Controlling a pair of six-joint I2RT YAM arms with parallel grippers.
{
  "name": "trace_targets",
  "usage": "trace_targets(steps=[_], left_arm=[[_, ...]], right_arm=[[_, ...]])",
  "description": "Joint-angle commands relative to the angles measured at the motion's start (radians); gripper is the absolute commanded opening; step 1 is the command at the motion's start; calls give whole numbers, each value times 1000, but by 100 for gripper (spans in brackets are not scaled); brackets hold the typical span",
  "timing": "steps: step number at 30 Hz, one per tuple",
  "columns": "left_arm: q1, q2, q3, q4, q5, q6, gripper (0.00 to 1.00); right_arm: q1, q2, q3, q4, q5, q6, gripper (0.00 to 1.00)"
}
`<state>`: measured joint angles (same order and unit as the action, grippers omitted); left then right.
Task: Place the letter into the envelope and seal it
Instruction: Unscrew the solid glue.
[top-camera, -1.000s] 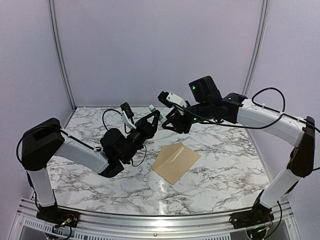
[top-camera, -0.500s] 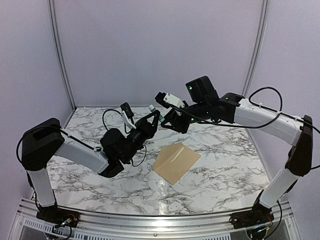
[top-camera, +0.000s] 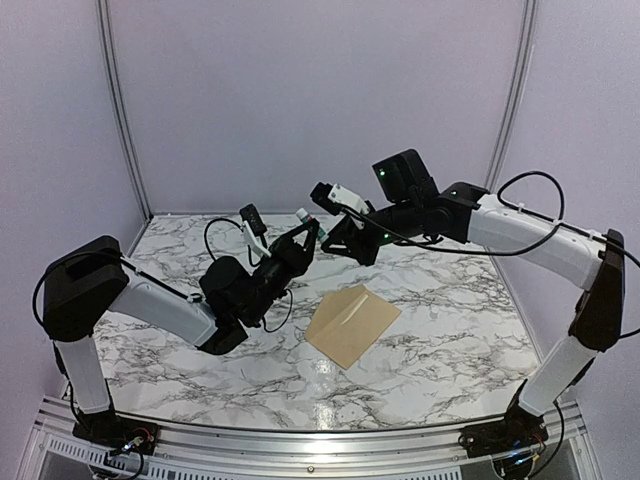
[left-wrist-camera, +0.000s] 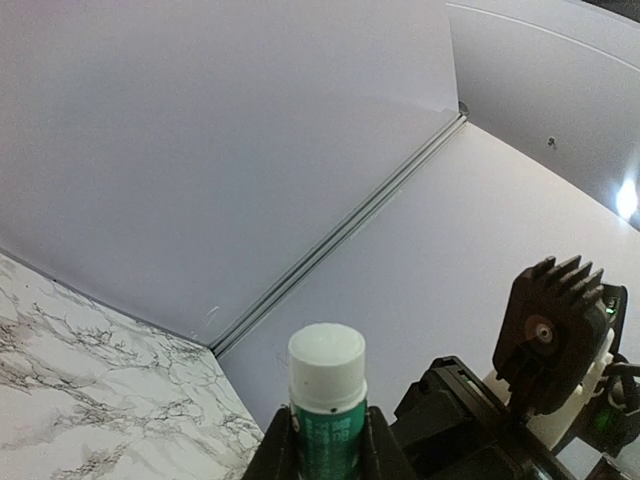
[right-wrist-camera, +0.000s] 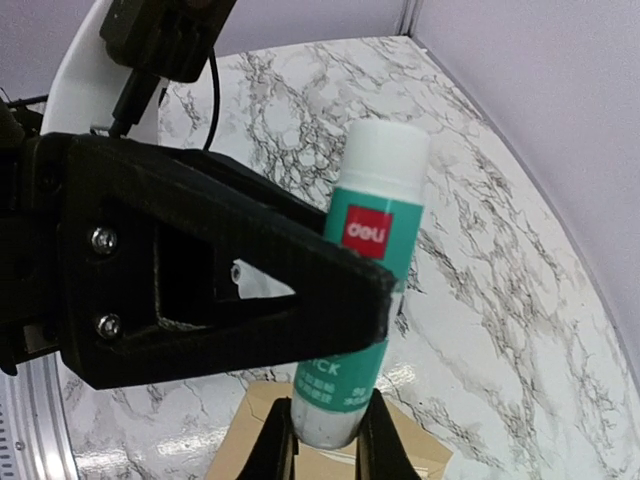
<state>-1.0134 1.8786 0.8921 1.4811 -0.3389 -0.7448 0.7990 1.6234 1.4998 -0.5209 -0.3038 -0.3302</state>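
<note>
Right gripper (right-wrist-camera: 322, 440) newly snug around glue stick (right-wrist-camera: 365, 250) in left gripper (left-wrist-camera: 327, 438)

Tan envelope (top-camera: 352, 325) lies flat, skewed, on marble table (top-camera: 450, 300).

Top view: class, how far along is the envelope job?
Not sealed yet, apparently: no loose letter shows; the envelope lies flat. In hand: the left gripper and right gripper hold a capped glue stick aloft. Left: uncapping, gluing and sealing.

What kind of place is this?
Probably a robot lab booth: plain purple walls box in a marble-patterned table, and the left arm and right arm are bolted to a metal rail at its near edge.
</note>
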Motion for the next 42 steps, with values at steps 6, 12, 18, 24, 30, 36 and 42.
trace_targets(steps=[6, 12, 18, 24, 30, 36, 42], left_arm=[[0, -18, 8, 5, 62, 2, 0], [0, -33, -2, 10, 66, 15, 0], [1, -62, -23, 10, 19, 43, 0], [1, -62, -21, 10, -10, 44, 0], [-1, -50, -13, 15, -9, 26, 0], [-1, -52, -17, 15, -2, 23, 0], [-2, -52, -18, 14, 1, 24, 0]], right_arm=[[-190, 100, -45, 404, -1106, 585, 9], [-205, 86, -121, 565, -1099, 672, 15], [-182, 44, -14, -3, -535, 127, 36], [-74, -37, -88, 2, -32, -8, 39], [-1, -27, -45, 8, 121, -37, 40], [41, -2, 3, 10, 142, -46, 40], [48, 0, 36, 11, 118, -40, 39]])
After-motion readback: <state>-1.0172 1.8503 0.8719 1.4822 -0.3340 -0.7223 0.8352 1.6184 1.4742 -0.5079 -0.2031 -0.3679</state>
